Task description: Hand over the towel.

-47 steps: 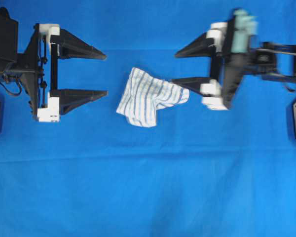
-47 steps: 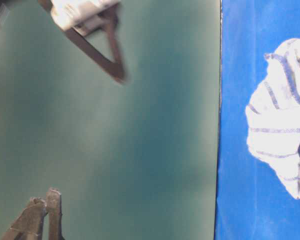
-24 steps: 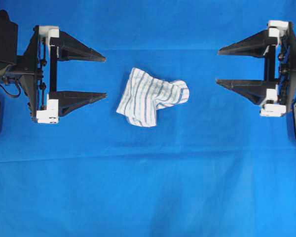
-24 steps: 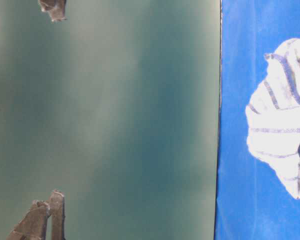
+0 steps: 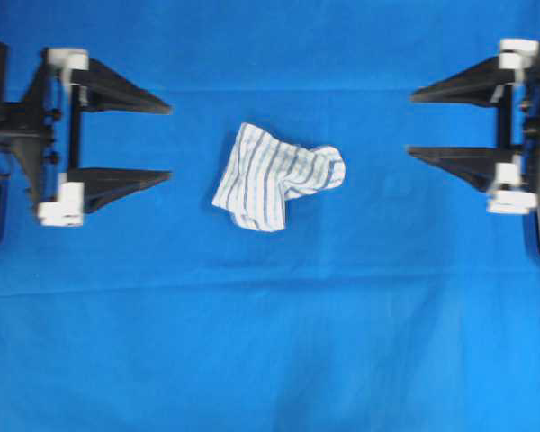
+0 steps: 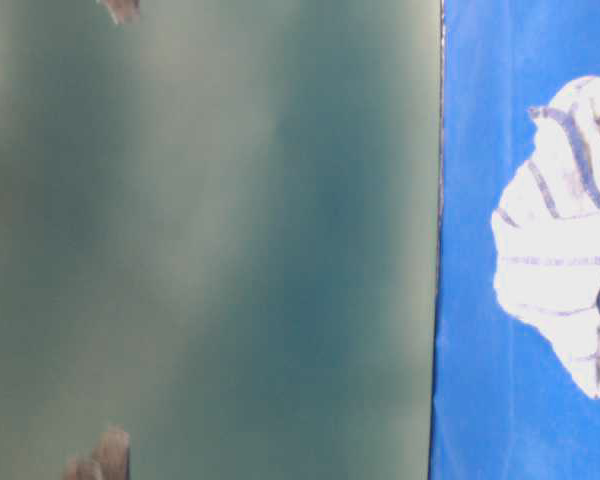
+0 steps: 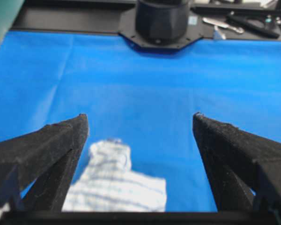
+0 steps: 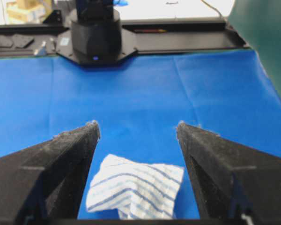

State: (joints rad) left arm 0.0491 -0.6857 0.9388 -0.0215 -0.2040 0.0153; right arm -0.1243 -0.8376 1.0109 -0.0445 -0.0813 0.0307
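The towel [image 5: 274,175], a small white cloth with thin blue-grey stripes, lies crumpled on the blue sheet in the middle of the overhead view. It also shows in the table-level view [image 6: 565,300], the left wrist view [image 7: 113,183] and the right wrist view [image 8: 136,192]. My left gripper [image 5: 169,139] is open and empty, well to the left of the towel. My right gripper [image 5: 411,123] is open and empty, well to the right of it. Neither touches the towel.
The large plain blue sheet [image 5: 270,342] covers the table. The right arm's base [image 7: 161,21] stands beyond the sheet in the left wrist view, the left arm's base [image 8: 94,35] in the right wrist view. A green backdrop [image 6: 210,240] fills most of the table-level view.
My right gripper has drawn back to the right, away from the towel, and stands open. My left gripper has drawn back a little to the left. The towel has not moved.
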